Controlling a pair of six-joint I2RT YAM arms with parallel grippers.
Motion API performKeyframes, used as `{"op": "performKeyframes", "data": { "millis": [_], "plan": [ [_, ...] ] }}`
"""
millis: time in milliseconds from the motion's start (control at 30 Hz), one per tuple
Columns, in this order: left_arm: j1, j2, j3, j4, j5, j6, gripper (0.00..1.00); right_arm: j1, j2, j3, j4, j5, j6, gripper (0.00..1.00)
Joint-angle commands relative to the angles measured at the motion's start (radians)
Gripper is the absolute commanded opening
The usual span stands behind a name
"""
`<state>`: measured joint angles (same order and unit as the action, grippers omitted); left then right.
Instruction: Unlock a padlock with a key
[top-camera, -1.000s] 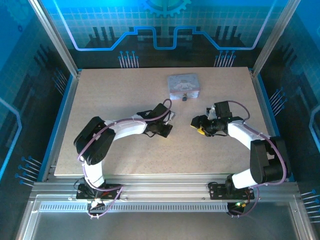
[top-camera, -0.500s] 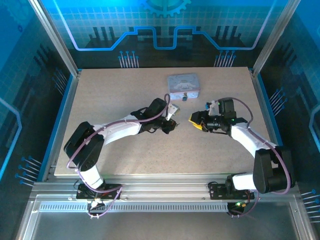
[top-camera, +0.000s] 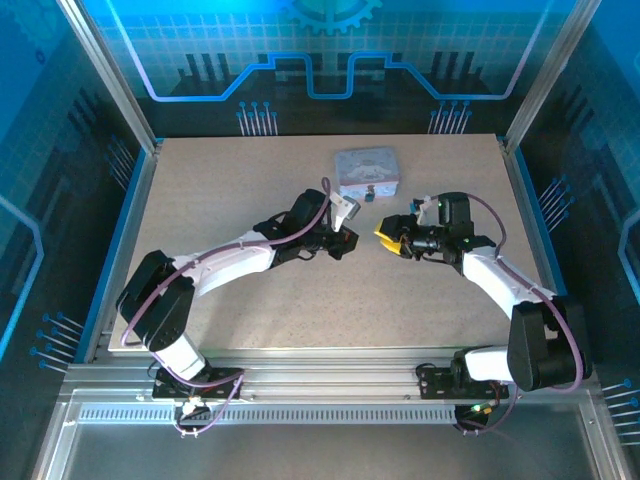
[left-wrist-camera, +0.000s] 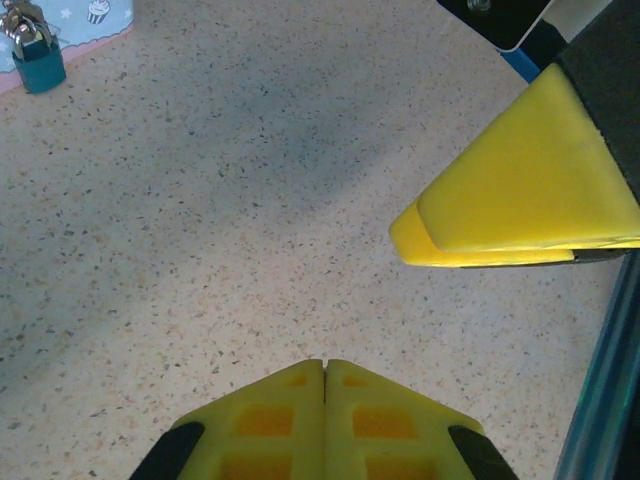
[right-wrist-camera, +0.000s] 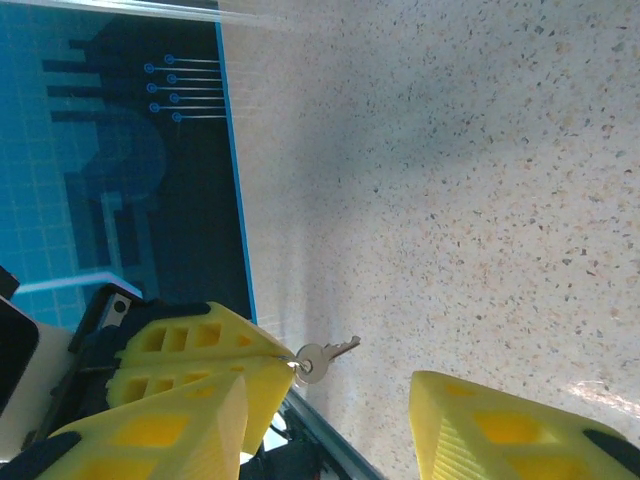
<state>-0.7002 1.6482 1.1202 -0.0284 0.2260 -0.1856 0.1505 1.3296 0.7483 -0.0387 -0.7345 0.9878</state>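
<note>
The key (right-wrist-camera: 328, 354), a tiny grey metal sliver, hangs by its ring from the tips of my left gripper (left-wrist-camera: 324, 365), which is shut on it; in the left wrist view my own fingers hide it. In the top view my left gripper (top-camera: 345, 241) faces my right gripper (top-camera: 388, 240) across a small gap. My right gripper (right-wrist-camera: 330, 440) is open, with the key just ahead of its jaws, untouched. The padlock (left-wrist-camera: 38, 62), small and teal with a metal shackle, stands against the tin's front edge, also seen as a dark speck, the padlock (top-camera: 368, 196).
The pale lavender tin (top-camera: 367, 172) sits at the back centre of the speckled table (top-camera: 220, 200). A right finger (left-wrist-camera: 520, 190) fills the upper right of the left wrist view. Blue enclosure walls border the table.
My left gripper has reached forward and to the right, toward the tin. My right gripper has shifted slightly left and away from the bases, so the two tips are closer together.
</note>
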Motion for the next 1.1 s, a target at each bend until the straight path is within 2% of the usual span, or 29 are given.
{"op": "performKeyframes", "data": {
  "millis": [0, 167, 367, 433, 500, 633, 733, 833, 1000, 1067],
  "plan": [
    [-0.001, -0.027, -0.019, 0.025, 0.024, -0.029, 0.00, 0.010, -0.001, 0.011, -0.001, -0.007, 0.045, 0.46],
    [-0.001, -0.043, -0.009, 0.007, 0.041, -0.033, 0.00, 0.011, -0.016, -0.033, 0.050, 0.005, 0.019, 0.44],
    [0.006, -0.065, 0.062, -0.068, 0.086, -0.041, 0.00, 0.046, -0.108, -0.044, -0.026, 0.115, -0.203, 0.42],
    [0.014, -0.075, 0.078, -0.087, 0.089, -0.066, 0.00, 0.060, -0.127, -0.049, -0.002, 0.115, -0.244, 0.42],
    [0.027, -0.082, 0.095, -0.106, 0.098, -0.110, 0.00, 0.102, -0.153, -0.039, -0.031, 0.196, -0.343, 0.41],
    [0.045, -0.100, 0.131, -0.161, 0.095, -0.185, 0.00, 0.234, -0.212, -0.029, -0.107, 0.467, -0.575, 0.43],
    [0.055, -0.114, 0.150, -0.208, 0.093, -0.218, 0.00, 0.255, -0.240, -0.062, -0.037, 0.481, -0.655, 0.47],
    [0.066, -0.130, 0.155, -0.238, 0.096, -0.267, 0.00, 0.276, -0.280, -0.113, 0.079, 0.489, -0.727, 0.54],
    [0.074, -0.144, 0.155, -0.255, 0.109, -0.340, 0.00, 0.346, -0.307, -0.135, 0.166, 0.542, -0.888, 0.55],
    [0.073, -0.147, 0.161, -0.258, 0.120, -0.361, 0.00, 0.368, -0.298, -0.135, 0.192, 0.564, -0.921, 0.51]
  ]
}}
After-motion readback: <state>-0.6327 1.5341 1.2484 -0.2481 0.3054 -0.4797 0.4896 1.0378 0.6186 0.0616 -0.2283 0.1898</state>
